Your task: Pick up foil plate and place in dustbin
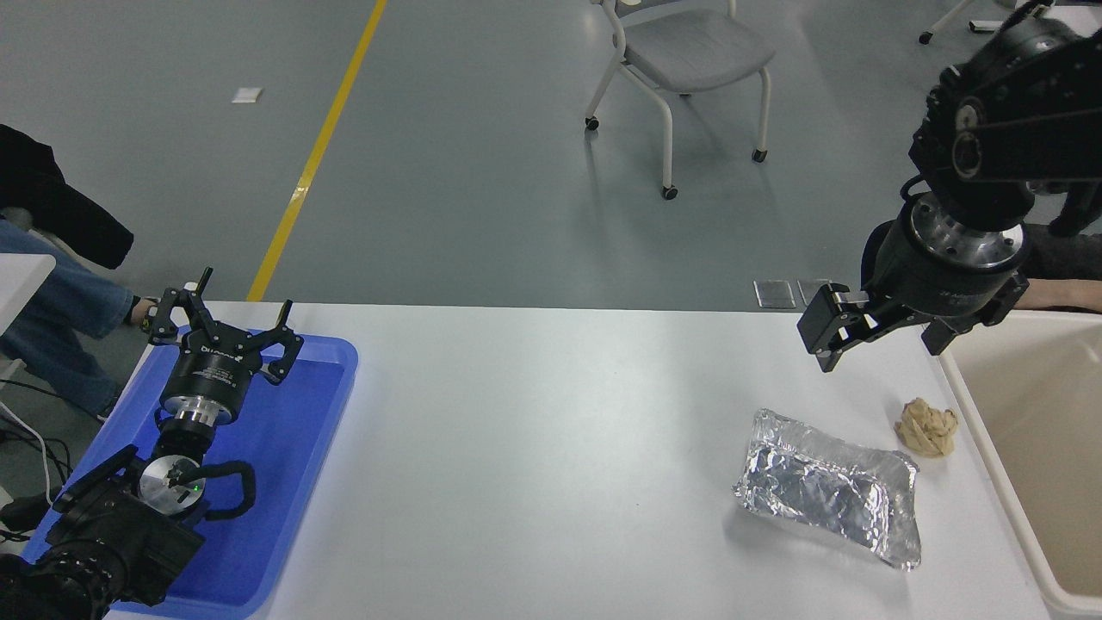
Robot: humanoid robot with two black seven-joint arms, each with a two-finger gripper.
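The foil plate (828, 487) lies on the white table (534, 448) at the right front, shiny and wrinkled, with a raised rim. The beige dustbin (1033, 456) stands against the table's right edge, partly cut off by the picture. My right gripper (878, 340) hangs open and empty above the table's far right, behind the plate and well above it. My left gripper (225, 323) is parked open over the blue tray at the lower left.
A small tan paper ball (926, 427) lies between the plate and the dustbin. A shallow blue tray (293, 448) sits at the left. A chair (684, 60) stands beyond the table. A person's legs (52, 301) show at the left edge.
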